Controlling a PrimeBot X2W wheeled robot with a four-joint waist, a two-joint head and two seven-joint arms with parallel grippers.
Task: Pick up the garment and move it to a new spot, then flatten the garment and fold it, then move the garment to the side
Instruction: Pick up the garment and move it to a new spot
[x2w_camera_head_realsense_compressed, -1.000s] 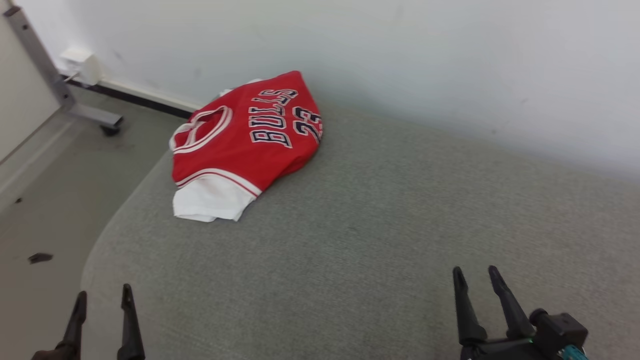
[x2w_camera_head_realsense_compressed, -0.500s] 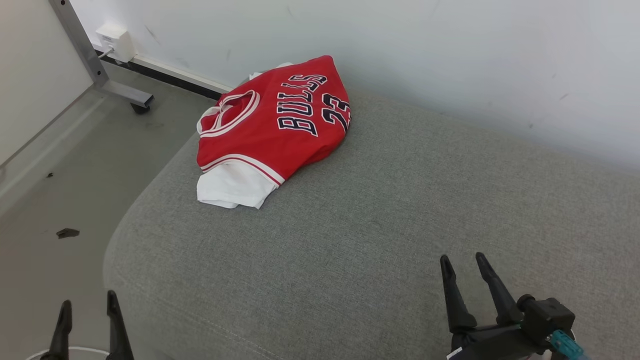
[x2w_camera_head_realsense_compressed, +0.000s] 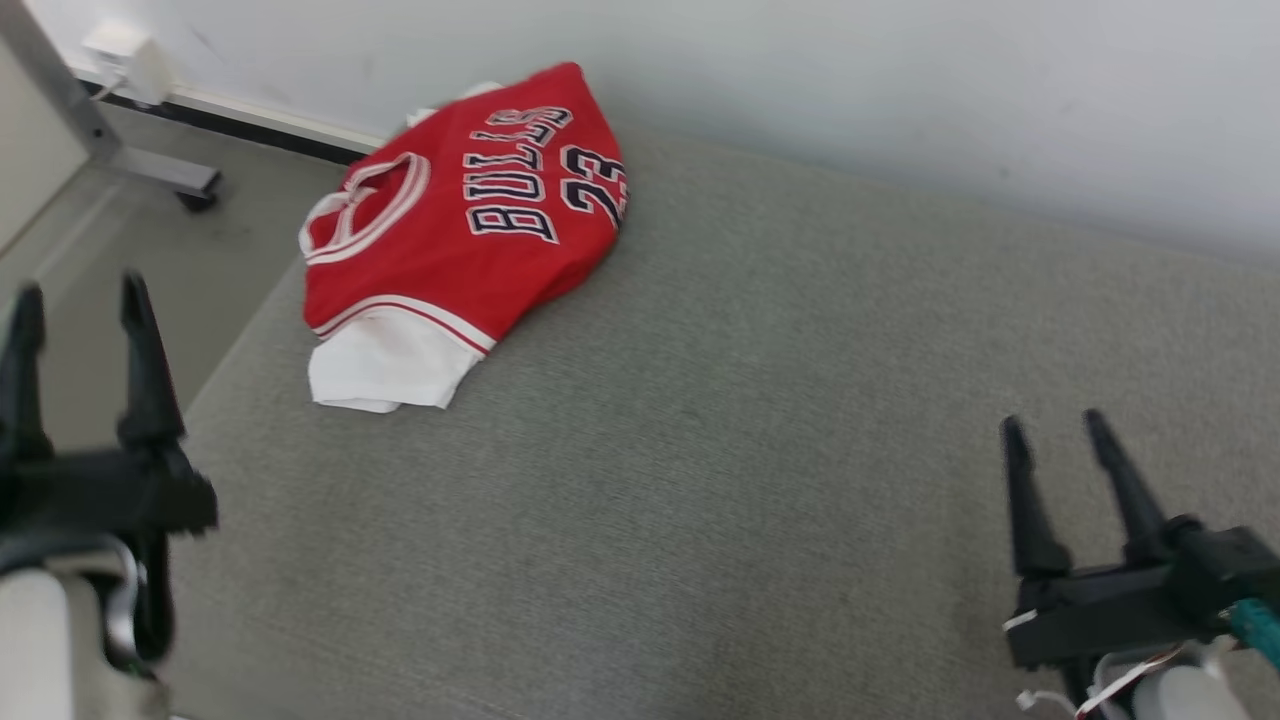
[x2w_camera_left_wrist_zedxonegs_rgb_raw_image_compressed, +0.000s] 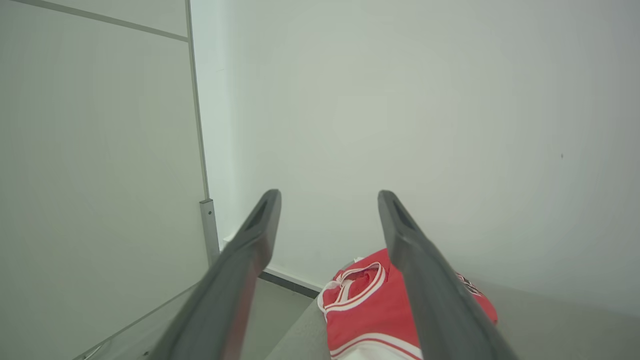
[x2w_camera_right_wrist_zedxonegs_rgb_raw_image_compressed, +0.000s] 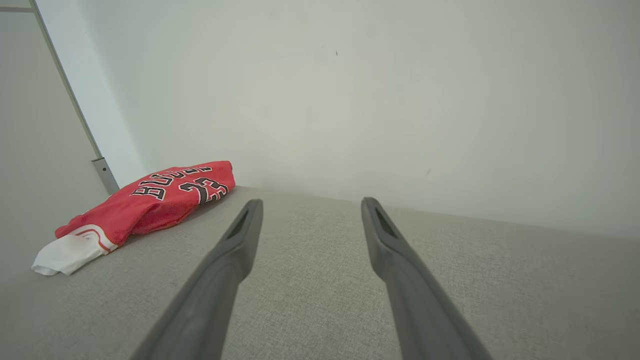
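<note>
Since the red Bulls jersey (x2w_camera_head_realsense_compressed: 460, 230) lies crumpled on the far corner of the grey fabric cushion (x2w_camera_head_realsense_compressed: 750, 400), the task looks unfinished; left end effector (x2w_camera_head_realsense_compressed: 78, 290) and right end effector (x2w_camera_head_realsense_compressed: 1052, 421) hang released, empty.

Blurred, cut, hidden
The left gripper (x2w_camera_head_realsense_compressed: 80, 290) is blurred and cut by the edge; in the left wrist view its finger (x2w_camera_left_wrist_zedxonegs_rgb_raw_image_compressed: 425, 290) hides most lettering on the garment (x2w_camera_left_wrist_zedxonegs_rgb_raw_image_compressed: 357, 310).

The red garment (x2w_camera_head_realsense_compressed: 455, 235) carries "BULLS" in dark, white-edged capital letters across its chest, with the number "23" set just beside that word in the same lettering; the right wrist view shows the number clearly, the word only partly.
</note>
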